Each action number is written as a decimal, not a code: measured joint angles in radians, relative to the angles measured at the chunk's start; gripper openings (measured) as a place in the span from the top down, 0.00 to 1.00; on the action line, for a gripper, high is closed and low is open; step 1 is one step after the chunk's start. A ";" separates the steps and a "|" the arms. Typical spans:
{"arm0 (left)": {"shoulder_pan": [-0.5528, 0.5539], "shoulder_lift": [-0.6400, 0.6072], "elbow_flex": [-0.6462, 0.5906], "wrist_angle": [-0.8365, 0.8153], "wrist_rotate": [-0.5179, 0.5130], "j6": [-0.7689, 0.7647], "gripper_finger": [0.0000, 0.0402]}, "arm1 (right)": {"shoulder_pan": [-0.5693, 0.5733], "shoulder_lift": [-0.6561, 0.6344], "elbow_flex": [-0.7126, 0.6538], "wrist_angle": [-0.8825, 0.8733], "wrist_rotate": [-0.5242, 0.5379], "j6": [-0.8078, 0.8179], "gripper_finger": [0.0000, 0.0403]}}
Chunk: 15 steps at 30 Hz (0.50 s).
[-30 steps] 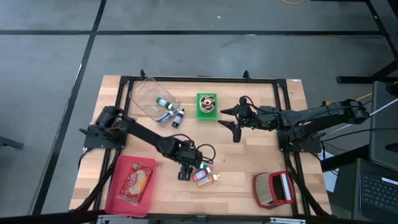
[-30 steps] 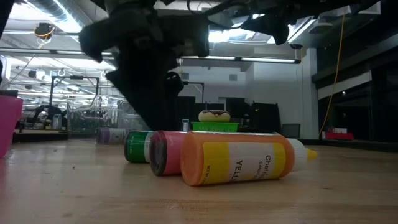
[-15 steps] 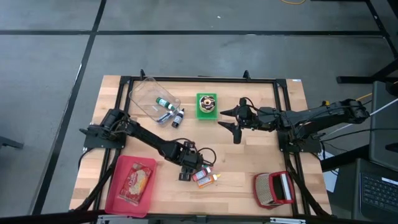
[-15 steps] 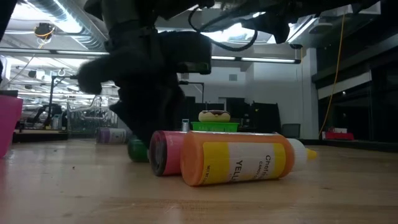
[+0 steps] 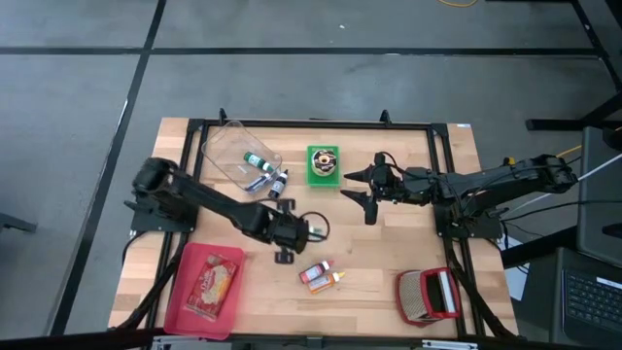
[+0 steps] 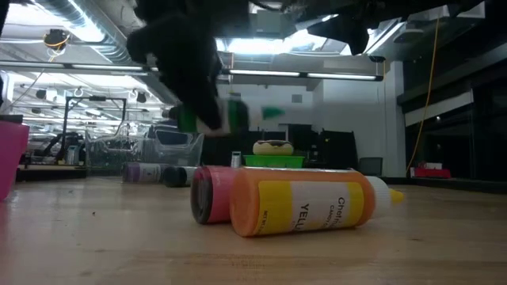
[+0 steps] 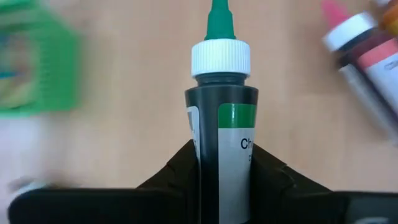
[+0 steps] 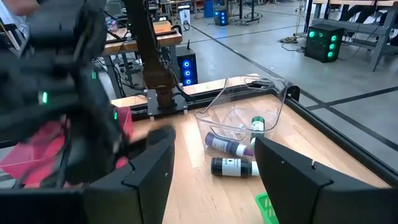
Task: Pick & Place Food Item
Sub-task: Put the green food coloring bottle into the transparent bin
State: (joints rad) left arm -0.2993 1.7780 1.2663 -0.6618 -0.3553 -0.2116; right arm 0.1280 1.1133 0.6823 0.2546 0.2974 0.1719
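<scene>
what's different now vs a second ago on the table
The left hand closed on the green food colouring bottle that lay beside the pink and orange bottles, lifted it off the table and drew back toward the clear bin. The pink bottle and orange bottle, the donut box and the open right hand stayed as they were.

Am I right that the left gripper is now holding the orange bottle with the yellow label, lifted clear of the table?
Not quite: the left gripper is shut on the green bottle, as the left wrist view shows. The orange bottle lies on the table beside the pink bottle in the low view. The lifted part is right.
</scene>
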 joint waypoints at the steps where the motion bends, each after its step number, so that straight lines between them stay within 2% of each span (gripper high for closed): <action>1: 0.000 -0.028 0.000 -0.042 -0.024 0.000 0.78 | 0.000 0.000 0.000 0.000 0.000 0.000 0.44; 6: 0.023 -0.194 0.000 -0.231 -0.164 -0.033 0.78 | 0.000 0.000 0.000 0.003 0.000 0.000 0.44; 10: 0.061 -0.352 0.000 -0.305 -0.263 -0.039 0.78 | 0.000 0.000 0.000 0.007 -0.001 0.001 0.44; 15: 0.175 -0.542 0.000 -0.376 -0.332 -0.017 0.78 | 0.000 0.000 0.000 0.007 -0.002 0.002 0.44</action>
State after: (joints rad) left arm -0.1239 1.2360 1.2663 -1.0380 -0.6868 -0.2288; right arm 0.1280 1.1133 0.6823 0.2615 0.2951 0.1738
